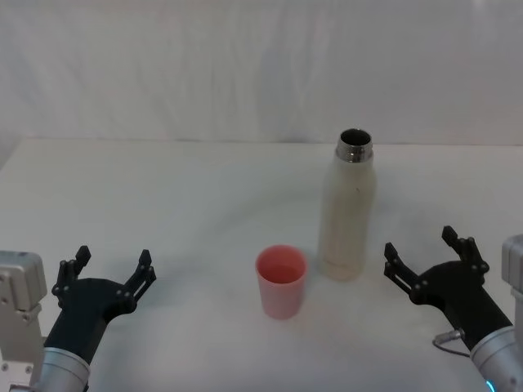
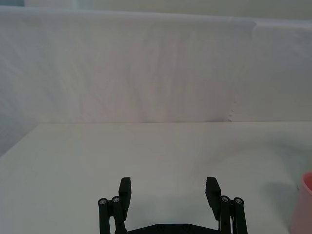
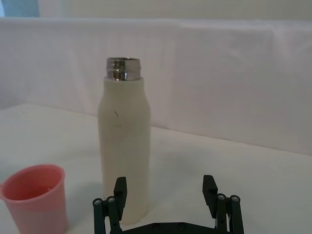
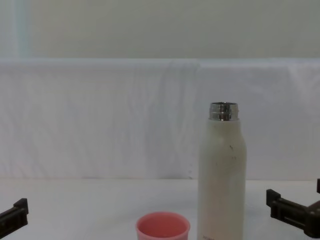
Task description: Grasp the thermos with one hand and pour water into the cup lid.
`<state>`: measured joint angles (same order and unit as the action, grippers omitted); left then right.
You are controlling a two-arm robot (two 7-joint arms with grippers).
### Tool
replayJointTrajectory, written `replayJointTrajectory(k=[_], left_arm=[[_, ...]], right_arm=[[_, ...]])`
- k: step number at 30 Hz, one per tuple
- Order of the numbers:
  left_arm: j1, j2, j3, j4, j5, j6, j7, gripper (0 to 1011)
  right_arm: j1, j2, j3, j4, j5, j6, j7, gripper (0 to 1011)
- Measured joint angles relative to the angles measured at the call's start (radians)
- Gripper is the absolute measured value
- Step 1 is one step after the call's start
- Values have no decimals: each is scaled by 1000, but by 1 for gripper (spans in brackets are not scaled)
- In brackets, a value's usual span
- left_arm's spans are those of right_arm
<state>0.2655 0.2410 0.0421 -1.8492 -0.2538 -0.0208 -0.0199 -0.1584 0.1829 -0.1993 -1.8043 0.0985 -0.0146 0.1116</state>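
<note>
Thermos (image 1: 347,208) upright, uncapped, just right of cup lid (image 1: 281,281). Right gripper (image 1: 431,260) spread, beside it — close mid-body, squarely. Left gripper (image 1: 109,273) spread, idle far left.

Soft, even light fills your scene, washing the white table (image 1: 163,212) and the backdrop (image 1: 245,65) almost to one tone. Faint, diffuse shadows pool beside the thermos (image 1: 348,208) and the cup lid (image 1: 282,281), with no hard edges. A bright glint rides the thermos's steel neck. The head view looks slightly soft and hazy; the backdrop's folds show only as pale streaks. The chest view carries a cool greenish cast at its upper left.
</note>
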Motion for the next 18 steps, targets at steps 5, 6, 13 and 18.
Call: replayJointTrajectory(k=[5, 6, 13, 18], left_arm=[[0, 0, 0, 0, 0, 0, 0, 1001], [0, 0, 0, 0, 0, 0, 0, 1001], [0, 0, 0, 0, 0, 0, 0, 1001], [0, 0, 0, 0, 0, 0, 0, 1001]], right_arm=[[22, 1, 5, 7, 15, 20, 38, 1001], [26, 1, 6, 10, 17, 24, 44, 1001], [62, 7, 0, 31, 36, 52, 82, 1001], [84, 12, -14, 46, 42, 65, 100, 1001]])
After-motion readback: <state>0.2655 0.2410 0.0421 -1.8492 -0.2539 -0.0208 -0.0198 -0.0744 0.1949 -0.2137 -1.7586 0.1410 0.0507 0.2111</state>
